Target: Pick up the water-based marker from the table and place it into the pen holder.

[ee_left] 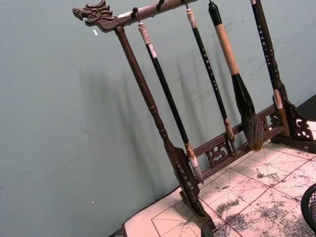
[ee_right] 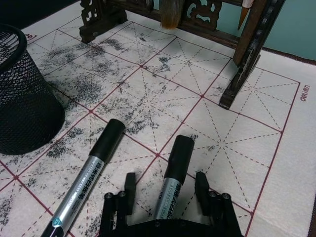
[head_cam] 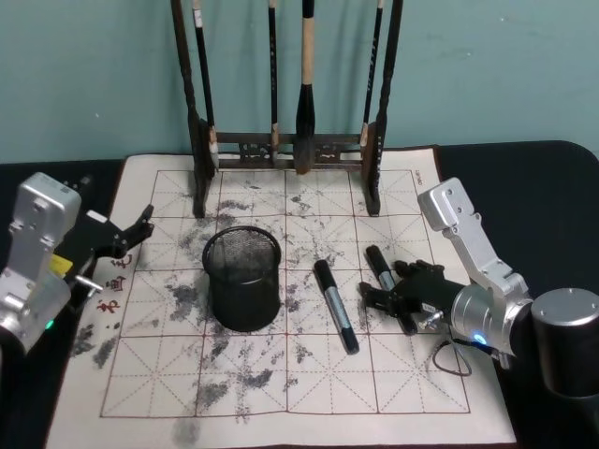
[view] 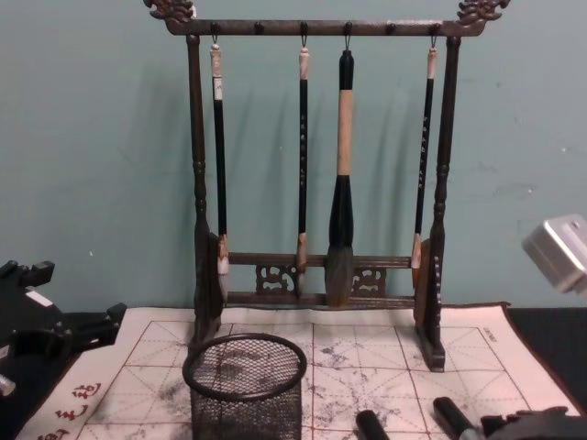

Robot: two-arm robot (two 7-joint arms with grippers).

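- Found the right gripper (ee_right: 165, 180) low over the table (head_cam: 552, 178), on the right part of the mat (head_cam: 412, 393), jaws spread.
- Saw one finger on each side of the water-based marker (ee_right: 173, 165), each apart from the barrel by a small gap.
- Noted the water-based marker lying flat on the mat, black cap pointing toward the brush rack (view: 197, 183), silver barrel running back under the gripper.
- Saw a second marker (head_cam: 335, 306) lying flat just to the left of the first, roughly parallel, between it and the pen holder (head_cam: 241, 281).
- Found the pen holder upright on the mat, left of both markers and touching neither.
- Placed the left gripper (head_cam: 138, 229) at the mat's left edge, well apart from the pen holder; its jaws were spread.
- Saw the brush rack standing at the mat's far edge, four brushes (view: 341, 183) hanging from its top bar.
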